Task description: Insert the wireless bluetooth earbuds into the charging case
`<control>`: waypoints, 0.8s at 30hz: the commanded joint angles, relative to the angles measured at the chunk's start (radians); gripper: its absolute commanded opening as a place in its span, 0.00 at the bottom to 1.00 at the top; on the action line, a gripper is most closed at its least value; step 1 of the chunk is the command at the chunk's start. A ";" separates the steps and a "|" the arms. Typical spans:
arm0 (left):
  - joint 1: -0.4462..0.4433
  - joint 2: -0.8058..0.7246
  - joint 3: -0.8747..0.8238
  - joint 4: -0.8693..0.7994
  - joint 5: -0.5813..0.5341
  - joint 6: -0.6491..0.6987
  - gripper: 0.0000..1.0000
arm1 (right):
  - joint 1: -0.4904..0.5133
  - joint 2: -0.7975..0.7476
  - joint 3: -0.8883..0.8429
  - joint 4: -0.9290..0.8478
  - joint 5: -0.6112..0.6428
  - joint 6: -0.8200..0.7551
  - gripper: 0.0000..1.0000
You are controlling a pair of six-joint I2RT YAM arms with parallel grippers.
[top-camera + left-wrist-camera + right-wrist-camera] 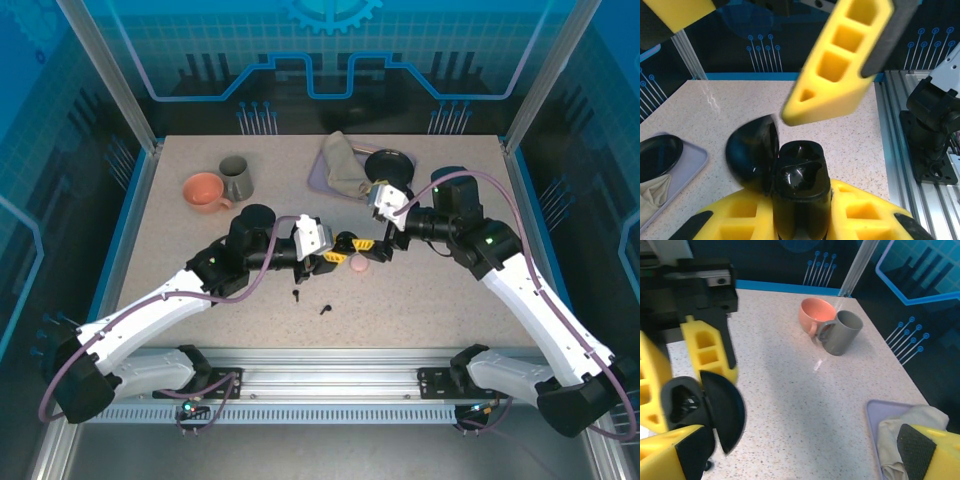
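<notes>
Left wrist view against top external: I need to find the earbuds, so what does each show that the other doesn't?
Left wrist: the inside of the open black charging case, gripped by the left fingers, lid swung aside. Top external: a black earbud and a second black earbud loose on the table, plus an orange cup and grey mug. Both: the purple tray with its cloth.

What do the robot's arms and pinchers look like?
Both the left arm and right arm have white shells with black joints, and a purplish cable loops along each. The left gripper and right gripper have chunky yellow fingers with square holes and black pads. Tiny green lights glow on the joints.
</notes>
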 commanded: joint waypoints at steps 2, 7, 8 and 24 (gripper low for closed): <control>-0.013 -0.009 0.022 0.010 0.041 0.018 0.00 | -0.020 -0.012 0.025 0.018 0.017 0.013 0.99; -0.012 -0.012 0.012 0.021 0.026 0.016 0.00 | -0.043 -0.049 0.010 0.014 0.017 0.017 1.00; -0.013 -0.013 0.009 0.025 0.017 0.015 0.00 | -0.048 -0.060 0.007 0.016 0.019 0.022 1.00; -0.004 -0.121 -0.131 0.141 -0.121 -0.016 0.00 | -0.147 -0.117 -0.032 -0.024 0.304 0.436 1.00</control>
